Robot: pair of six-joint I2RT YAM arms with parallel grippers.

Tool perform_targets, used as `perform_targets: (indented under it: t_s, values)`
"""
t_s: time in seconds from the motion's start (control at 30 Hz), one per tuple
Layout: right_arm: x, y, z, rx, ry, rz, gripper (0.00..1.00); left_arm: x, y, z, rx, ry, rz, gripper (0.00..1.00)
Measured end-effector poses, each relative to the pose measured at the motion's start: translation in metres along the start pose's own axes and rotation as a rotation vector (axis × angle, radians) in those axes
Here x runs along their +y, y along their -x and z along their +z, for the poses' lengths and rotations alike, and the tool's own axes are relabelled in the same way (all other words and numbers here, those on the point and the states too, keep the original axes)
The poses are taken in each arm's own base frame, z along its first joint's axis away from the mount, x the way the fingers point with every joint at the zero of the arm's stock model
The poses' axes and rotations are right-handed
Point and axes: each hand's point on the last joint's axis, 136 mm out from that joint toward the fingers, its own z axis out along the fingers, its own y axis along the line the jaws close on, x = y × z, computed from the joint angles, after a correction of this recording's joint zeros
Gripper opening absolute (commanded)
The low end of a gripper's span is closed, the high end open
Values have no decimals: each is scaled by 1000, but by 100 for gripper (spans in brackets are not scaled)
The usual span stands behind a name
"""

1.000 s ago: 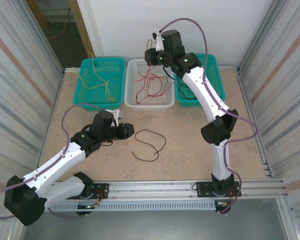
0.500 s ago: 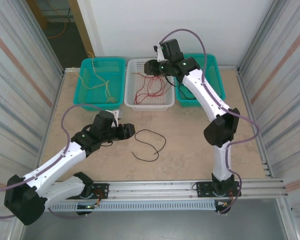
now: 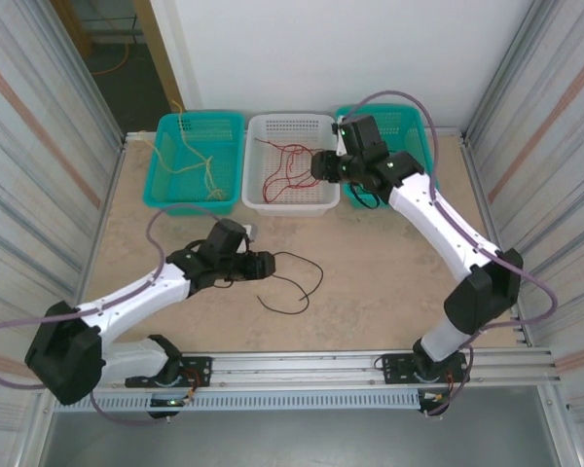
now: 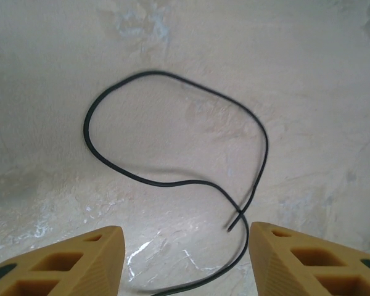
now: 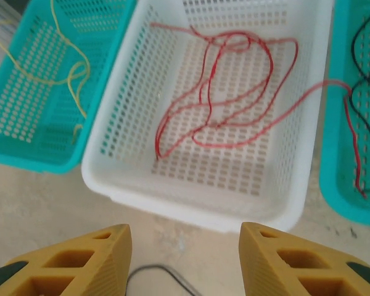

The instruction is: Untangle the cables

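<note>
A single black cable (image 3: 319, 275) lies in a loose loop on the table; its crossed ends show in the left wrist view as the black cable (image 4: 170, 184). My left gripper (image 3: 269, 264) is open just left of the loop, low over the table, and the left gripper (image 4: 185, 259) has nothing between its fingertips. My right gripper (image 3: 317, 165) hangs open over the white basket's right side, and the right gripper (image 5: 185, 259) is empty. Red cables (image 5: 234, 92) lie in the white basket (image 5: 191, 206), and one trails over the rim to the right.
The left teal basket (image 3: 165, 195) holds pale yellow cables (image 3: 200, 161). The right teal basket (image 3: 419, 126) holds black cables (image 5: 364, 55). Corrugated walls close both sides, and a metal rail (image 3: 350, 365) runs along the near edge.
The right arm swung right and down from the back of the white basket to its right side. The left gripper moved down toward the black cable.
</note>
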Motion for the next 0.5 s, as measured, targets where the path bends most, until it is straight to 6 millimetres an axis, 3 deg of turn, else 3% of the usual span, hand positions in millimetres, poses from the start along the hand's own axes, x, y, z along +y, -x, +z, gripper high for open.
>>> perform_targets:
  t_s: [0.23,0.37,0.5]
  values:
    - [-9,-65,-13,93,-12,-10,49,2,2,27,45,22,-10,51]
    - [-20,-77,-26,87,-31,9,49,1,2,43,75,26,-23,50]
    - [-23,-74,-38,59,-29,29,49,-2,-4,55,115,41,-25,51]
